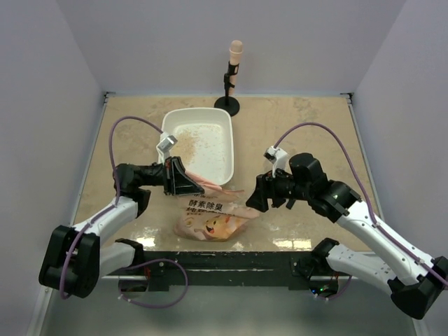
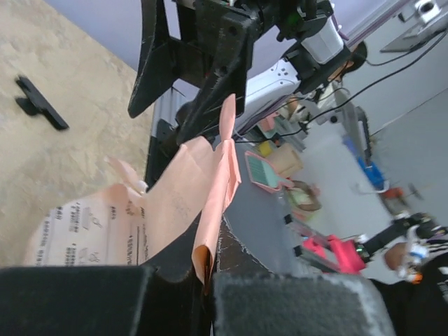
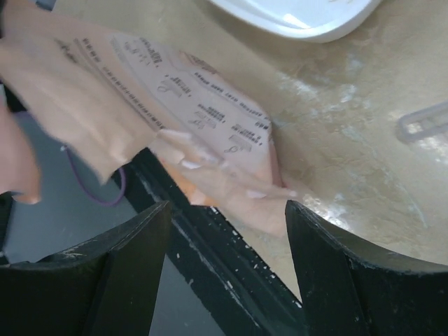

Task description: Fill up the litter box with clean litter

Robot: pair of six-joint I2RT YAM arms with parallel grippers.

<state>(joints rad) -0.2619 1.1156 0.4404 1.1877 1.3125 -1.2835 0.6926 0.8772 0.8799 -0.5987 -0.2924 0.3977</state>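
The bag's (image 1: 213,217) mouth cannot be made out in any view, and its pink-orange film is crumpled, so only part of its print reads. From above the line "酵素除臭" is clear (the row under it is folded and cannot be read), with a cartoon face below. The small print seen from both wrists is too blurred to read. The bag lies near the middle of the worktop's (image 1: 301,133) near edge, one end lifted toward the left. There the left gripper (image 1: 187,182) has its jaws pressed together on a thin fold of the film, which the left wrist view shows running down into the narrow slit between the pads. The right gripper (image 3: 227,210) hangs at the bag's right end with its jaws spread wide, the bag's corner lying beyond them, untouched. The litter box (image 1: 171,129) sits left of centre toward the far edge; the right wrist view cuts it off to one rounded corner. The clean litter (image 1: 203,136) is only a thin beige scatter on its floor. A black stand (image 1: 231,84) with a peach-coloured top stands at the far edge.
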